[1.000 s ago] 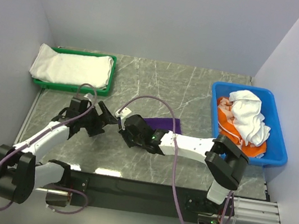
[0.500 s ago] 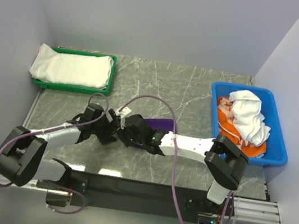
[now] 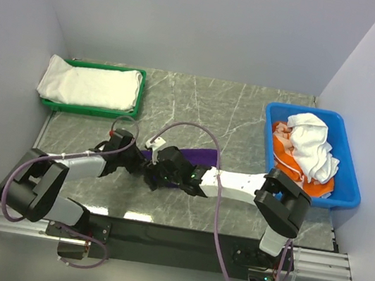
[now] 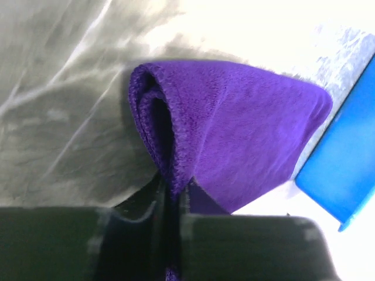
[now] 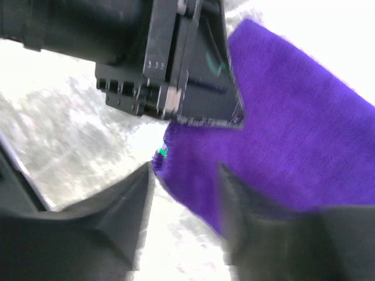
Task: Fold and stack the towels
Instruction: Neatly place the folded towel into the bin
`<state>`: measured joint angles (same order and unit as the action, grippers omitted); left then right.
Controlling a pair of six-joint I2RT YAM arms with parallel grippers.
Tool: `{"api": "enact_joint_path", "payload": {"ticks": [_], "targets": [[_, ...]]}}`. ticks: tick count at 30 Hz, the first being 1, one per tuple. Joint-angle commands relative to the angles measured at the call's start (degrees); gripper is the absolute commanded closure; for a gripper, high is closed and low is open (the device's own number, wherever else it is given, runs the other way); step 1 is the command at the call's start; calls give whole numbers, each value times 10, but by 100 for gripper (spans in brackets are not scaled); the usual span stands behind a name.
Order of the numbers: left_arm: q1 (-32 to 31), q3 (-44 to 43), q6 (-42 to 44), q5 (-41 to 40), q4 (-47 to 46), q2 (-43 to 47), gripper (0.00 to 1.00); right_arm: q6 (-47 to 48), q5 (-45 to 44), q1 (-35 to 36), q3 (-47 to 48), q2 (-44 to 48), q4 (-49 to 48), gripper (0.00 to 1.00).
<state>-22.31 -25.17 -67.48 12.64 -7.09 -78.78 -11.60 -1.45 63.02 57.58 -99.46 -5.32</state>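
From above, I see the purple towel (image 3: pixel 203 155) lying mid-table (image 3: pixel 247 121), with the left gripper (image 3: pixel 142 164) and right gripper (image 3: pixel 157 173) close together at its left end. In the left wrist view, the left gripper (image 4: pixel 173 196) pinches the towel's plush, doubled-over edge. In the right wrist view, the right gripper (image 5: pixel 183 193) stands released, fingers apart at the cloth's corner.

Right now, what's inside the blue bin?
A crumpled white towel lies on top of an orange towel in the blue bin. Anything beneath them is covered.
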Motion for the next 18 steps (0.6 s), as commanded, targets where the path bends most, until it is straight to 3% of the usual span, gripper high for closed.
{"api": "enact_joint_path", "payload": {"ticks": [1,2,4,10,18], "targets": [[-2,-61,60,-37,57,-2,95,-6,-21,2,-10,40,-24,17],[-2,-90,84,-41,69,-5,99,-7,-24,1,-13,54,-20,10],[0,-123,110,-58,121,-17,99,-5,-36,2,-18,70,2,8],[34,-306,232,-104,265,-83,99,3,-98,-9,-68,169,36,5],[115,-626,336,-125,417,-215,99,18,-128,-44,-109,278,111,4]]}}
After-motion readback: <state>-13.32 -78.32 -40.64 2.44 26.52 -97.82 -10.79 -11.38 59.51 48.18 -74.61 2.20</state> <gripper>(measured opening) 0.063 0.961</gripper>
